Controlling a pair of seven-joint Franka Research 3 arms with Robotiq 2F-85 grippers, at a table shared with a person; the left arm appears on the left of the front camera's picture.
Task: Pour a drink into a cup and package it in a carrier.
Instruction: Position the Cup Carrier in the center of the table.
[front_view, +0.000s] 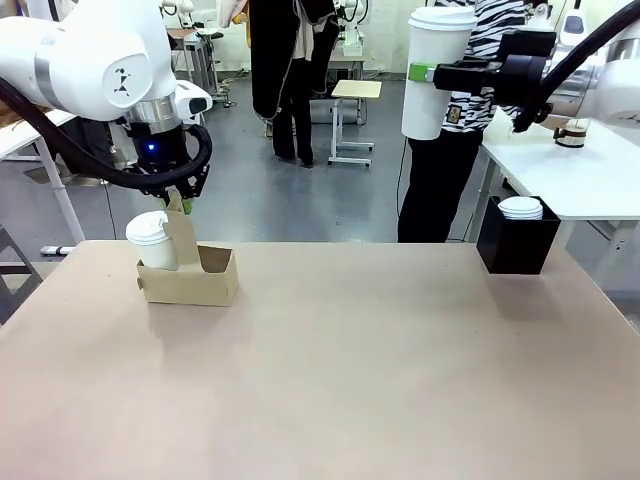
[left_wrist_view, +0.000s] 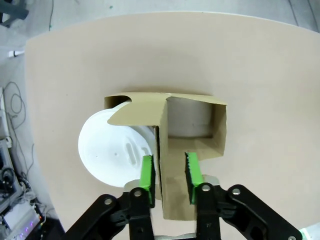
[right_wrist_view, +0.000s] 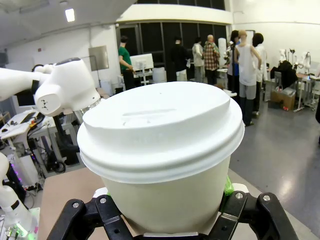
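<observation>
Lidded cup (front_view: 436, 60) is plain white on wall and lid. Close up in R wrist view (right_wrist_view: 160, 135) the lid has only a moulded slot. L arm (front_view: 90, 60) has a small dark emblem (front_view: 122, 82) on its joint cap, too small to read. Second cup (front_view: 153, 240) is plain white and carrier (front_view: 195, 285) is bare brown cardboard.

R gripper (front_view: 428, 72) is held sideways, high over table's (front_view: 350, 360) far R side, in front of a person (front_view: 440, 180) in a striped top. Its jaws are clamped on the lidded cup at mid-height, w/ cup upright and a green pad on its side. R wrist view shows the fingers of R gripper (right_wrist_view: 162, 210) hugging the cup wall from both sides.

L gripper (front_view: 183, 205) points down over the carrier at far L of table. Jaws are part-open, one pad (left_wrist_view: 146, 172) each side of the upright handle (left_wrist_view: 175, 190). The pads lie just beside the cardboard. Can't tell if they pinch it or only straddle it.

Second cup (left_wrist_view: 112, 150) sits lidded in the carrier's hole on picture L in front view, right against the handle. The other hole (front_view: 213, 262) is empty and faces the table's middle.

Edges and room:
- Carrier (left_wrist_view: 200, 120) sits in from the L edge, close to the far edge.
- Black box (front_view: 515, 250) sits at the far R edge, w/ a stack of lids (front_view: 520, 208) on top.
- Wide bare tabletop lies btwn carrier and box, and across the whole near half.
- White side table (front_view: 600, 180) stands just past the box.
</observation>
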